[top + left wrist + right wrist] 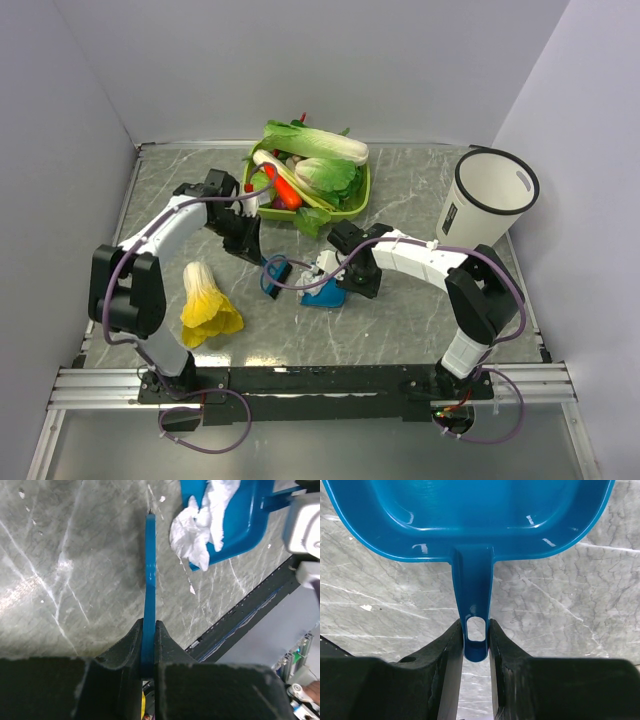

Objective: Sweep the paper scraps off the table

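Left gripper (148, 630) pinches blue sweeper (150, 570); right gripper (476, 630) pinches dustpan (470, 515) handle; paper scraps (197, 527) at its lip.

Crumpled white paper scraps (200, 525) are lying in the mouth of the blue plastic dustpan (325, 294) at mid-frame, with the thin blue plastic sweeper (272, 276) sitting just left. The green vegetable basket (362, 195) is standing behind, the white cylindrical bin (470, 215) upper right, the yellow leafy cabbage (205, 300) lower left.

Lab test cell: plain walls (300, 60) enclose table (410, 330).
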Available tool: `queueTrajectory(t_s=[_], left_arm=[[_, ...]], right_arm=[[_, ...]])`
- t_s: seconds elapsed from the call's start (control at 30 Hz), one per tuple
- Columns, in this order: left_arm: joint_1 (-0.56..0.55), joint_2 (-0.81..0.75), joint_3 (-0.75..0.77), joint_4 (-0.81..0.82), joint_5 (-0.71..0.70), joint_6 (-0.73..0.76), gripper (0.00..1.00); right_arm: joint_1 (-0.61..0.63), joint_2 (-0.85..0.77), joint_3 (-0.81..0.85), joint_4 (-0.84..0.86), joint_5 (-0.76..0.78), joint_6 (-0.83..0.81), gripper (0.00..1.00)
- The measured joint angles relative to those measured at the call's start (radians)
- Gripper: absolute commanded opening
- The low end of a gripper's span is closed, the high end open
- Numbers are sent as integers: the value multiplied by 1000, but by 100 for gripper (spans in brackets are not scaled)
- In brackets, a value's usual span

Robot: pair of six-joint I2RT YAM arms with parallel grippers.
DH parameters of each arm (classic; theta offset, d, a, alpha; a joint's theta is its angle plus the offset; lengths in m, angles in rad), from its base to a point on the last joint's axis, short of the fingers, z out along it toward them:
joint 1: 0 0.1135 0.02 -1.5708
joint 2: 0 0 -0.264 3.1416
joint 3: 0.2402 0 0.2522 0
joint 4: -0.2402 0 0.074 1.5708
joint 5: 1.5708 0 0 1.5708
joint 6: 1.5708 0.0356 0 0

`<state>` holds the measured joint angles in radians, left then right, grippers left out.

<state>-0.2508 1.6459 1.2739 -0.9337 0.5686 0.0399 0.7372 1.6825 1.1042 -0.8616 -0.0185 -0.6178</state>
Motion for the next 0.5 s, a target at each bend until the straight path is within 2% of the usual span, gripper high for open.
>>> queueTrajectory(t_s=[0.23, 0.5], left_arm=[[-25, 92, 42, 5, 38, -3, 1], [-128, 153, 133, 8, 109, 3, 1]], right_arm=[[0, 0, -12, 0, 1, 0, 0], [0, 3, -11, 0, 1, 0, 0]])
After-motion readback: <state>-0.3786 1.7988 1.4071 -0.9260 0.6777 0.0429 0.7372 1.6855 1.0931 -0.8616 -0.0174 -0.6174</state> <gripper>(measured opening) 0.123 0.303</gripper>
